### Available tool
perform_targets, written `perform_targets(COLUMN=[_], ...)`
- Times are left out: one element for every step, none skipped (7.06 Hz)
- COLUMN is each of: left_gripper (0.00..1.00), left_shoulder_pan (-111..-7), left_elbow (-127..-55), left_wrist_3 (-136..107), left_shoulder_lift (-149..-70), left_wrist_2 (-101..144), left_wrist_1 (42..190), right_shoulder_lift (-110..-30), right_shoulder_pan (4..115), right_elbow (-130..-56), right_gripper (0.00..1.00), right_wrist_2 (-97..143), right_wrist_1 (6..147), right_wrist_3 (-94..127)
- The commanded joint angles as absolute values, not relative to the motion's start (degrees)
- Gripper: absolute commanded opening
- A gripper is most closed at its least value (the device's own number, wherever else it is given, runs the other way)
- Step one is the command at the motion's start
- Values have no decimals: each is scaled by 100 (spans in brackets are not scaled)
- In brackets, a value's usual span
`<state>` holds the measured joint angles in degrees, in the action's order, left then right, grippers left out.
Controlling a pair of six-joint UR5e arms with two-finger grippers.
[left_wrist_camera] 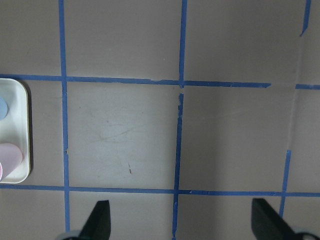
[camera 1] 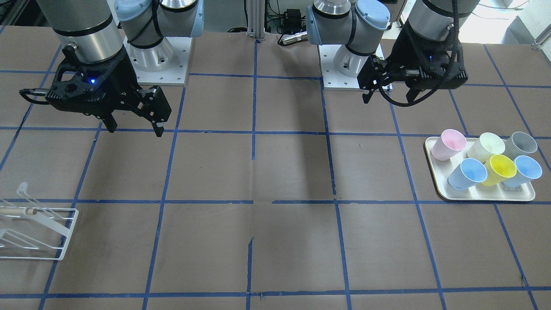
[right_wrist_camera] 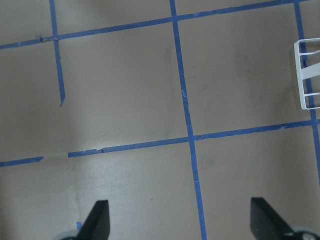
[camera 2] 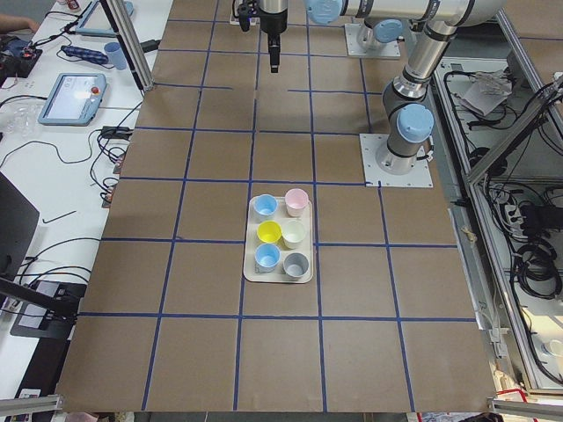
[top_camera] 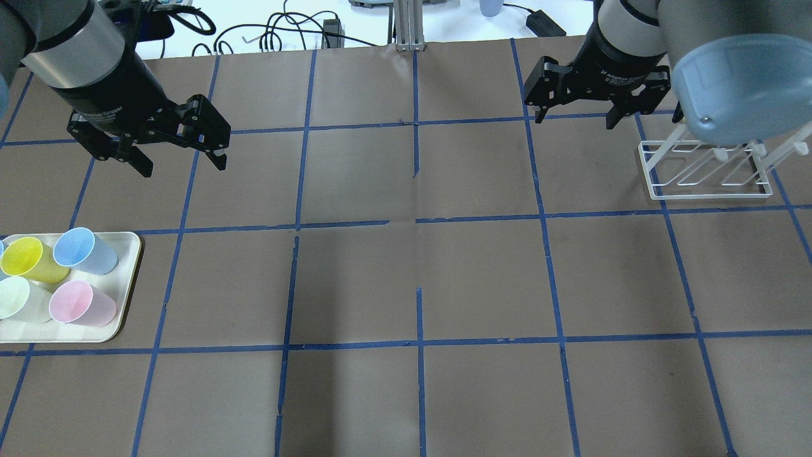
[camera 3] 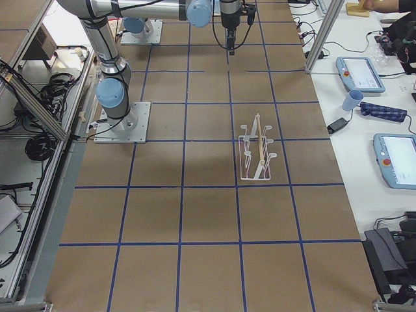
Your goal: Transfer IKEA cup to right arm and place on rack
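Note:
Two pale blue IKEA cups (camera 1: pixel 468 173) (camera 1: pixel 523 170) stand on a white tray (camera 1: pixel 482 196) with pink, yellow, cream and grey cups. One blue cup (top_camera: pixel 84 249) shows overhead; the other is cut off at the view's edge. My left gripper (top_camera: pixel 181 165) is open and empty, hanging above the table behind the tray (left_wrist_camera: pixel 15 130). My right gripper (top_camera: pixel 576 120) is open and empty, high above the table beside the white wire rack (top_camera: pixel 704 171). The rack also shows in the front view (camera 1: pixel 34 228) and the right wrist view (right_wrist_camera: pixel 307 75).
The table is covered in brown paper with a blue tape grid. The two arm bases (camera 1: pixel 159 60) (camera 1: pixel 348 64) stand at the robot's edge. A yellow cup (top_camera: pixel 28 259) and a pink cup (top_camera: pixel 79 303) stand next to the blue one.

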<state>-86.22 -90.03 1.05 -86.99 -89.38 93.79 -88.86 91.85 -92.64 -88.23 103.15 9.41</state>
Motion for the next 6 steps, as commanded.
perform_targets(left_gripper=[100,100,100,100,100,100], left_shoulder_pan=[-8622,-8622,-8605,-8535,-8386,-7828], left_elbow=[-8965,-8991,-9061,-9096,-9105,-9114], left_wrist_3=[105,105,140,228,490,1023], left_shoulder_lift=[-8745,-8719,-8649,-8640,-8683,-8710], left_wrist_2=[-8938,-8930,-8930,-8921,-8973,-9087], left_wrist_1=[9378,9378,9378,9395,9378,9395], right_shoulder_lift=[-8886,-8886,-8886,-8886,-8886,-8886], right_shoulder_pan=[9185,9185,9185,9185,9185,9185], right_elbow=[-9264,-9255,-9255,-9255,-9255,-9255], right_gripper=[100,100,100,100,100,100], right_wrist_2=[-8824,-8824,-8824,-8824,-8824,-8824], right_wrist_1=[10310,10310,10310,10310,10310,10310], right_wrist_3=[940,940,940,940,940,940])
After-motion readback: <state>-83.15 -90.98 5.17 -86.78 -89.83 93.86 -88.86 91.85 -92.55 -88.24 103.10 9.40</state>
